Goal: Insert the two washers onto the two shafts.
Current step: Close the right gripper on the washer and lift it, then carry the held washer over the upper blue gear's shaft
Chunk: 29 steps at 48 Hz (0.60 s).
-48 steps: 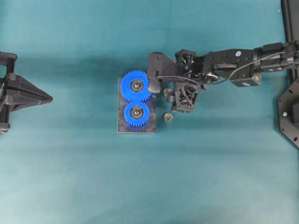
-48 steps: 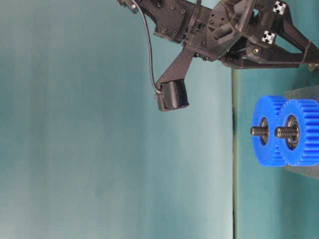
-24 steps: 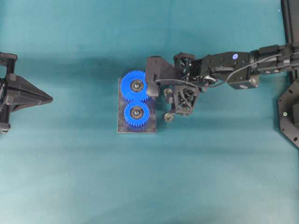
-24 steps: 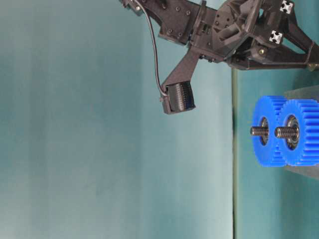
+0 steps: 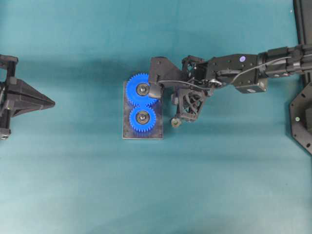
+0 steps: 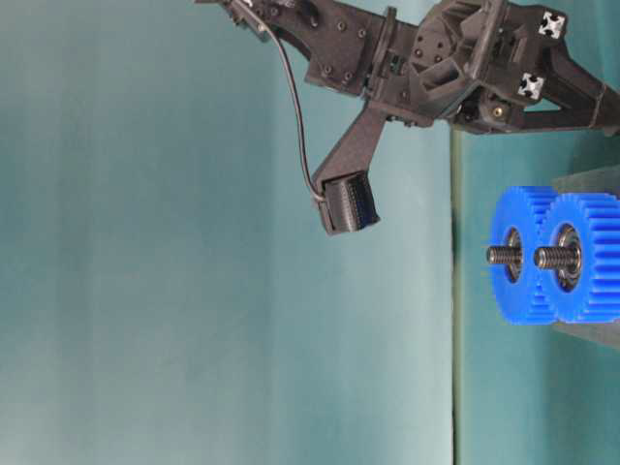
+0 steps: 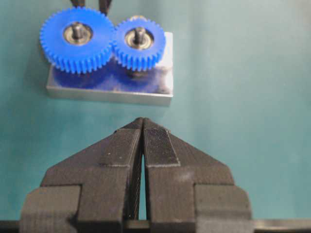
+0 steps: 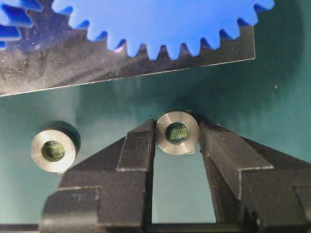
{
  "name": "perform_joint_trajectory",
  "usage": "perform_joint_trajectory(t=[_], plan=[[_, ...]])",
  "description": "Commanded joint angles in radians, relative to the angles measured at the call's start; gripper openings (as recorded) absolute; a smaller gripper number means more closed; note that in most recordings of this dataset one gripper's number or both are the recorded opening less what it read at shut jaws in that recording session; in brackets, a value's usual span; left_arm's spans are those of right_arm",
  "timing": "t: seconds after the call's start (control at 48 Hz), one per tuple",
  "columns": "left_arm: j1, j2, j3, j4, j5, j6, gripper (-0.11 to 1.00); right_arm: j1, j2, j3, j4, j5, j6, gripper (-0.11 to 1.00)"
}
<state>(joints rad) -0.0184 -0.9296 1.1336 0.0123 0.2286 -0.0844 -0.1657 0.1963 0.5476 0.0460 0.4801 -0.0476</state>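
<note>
Two blue gears (image 5: 142, 103) sit on a grey metal plate (image 5: 126, 134), each with a threaded shaft (image 6: 504, 256) sticking up through its hub. One steel washer (image 8: 177, 132) lies on the teal cloth beside the plate, and the fingertips of my right gripper (image 8: 177, 138) touch it on both sides. In the overhead view that gripper (image 5: 174, 100) is low, just right of the gears. A second washer (image 8: 53, 149) lies loose nearby (image 5: 174, 122). My left gripper (image 7: 143, 122) is shut and empty, far left of the plate (image 5: 48, 102).
The plate's edge (image 8: 146, 73) and the gear teeth (image 8: 160, 29) lie just beyond the right fingertips. The right arm (image 5: 243, 70) reaches in from the right. A black fixture (image 5: 304, 122) sits at the right table edge.
The right jaws have closed in from wide apart onto the washer's sides. The right arm has shifted slightly left toward the gears. The left arm has not moved.
</note>
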Motion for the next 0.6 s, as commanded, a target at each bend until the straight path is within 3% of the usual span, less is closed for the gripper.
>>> perform_joint_trajectory(t=[0.0, 0.354, 0.583], plan=[[0.0, 0.005, -0.011, 0.002, -0.006, -0.002, 0.01, 0.002, -0.044, -0.038, -0.002, 0.023, 0.014, 0.32], [0.0, -0.002, -0.011, 0.002, -0.006, -0.003, 0.01, 0.029, -0.101, -0.193, -0.002, 0.227, 0.014, 0.32], [0.0, -0.002, -0.009, 0.002, -0.006, -0.003, 0.01, 0.044, -0.083, -0.275, -0.002, 0.264, 0.014, 0.32]])
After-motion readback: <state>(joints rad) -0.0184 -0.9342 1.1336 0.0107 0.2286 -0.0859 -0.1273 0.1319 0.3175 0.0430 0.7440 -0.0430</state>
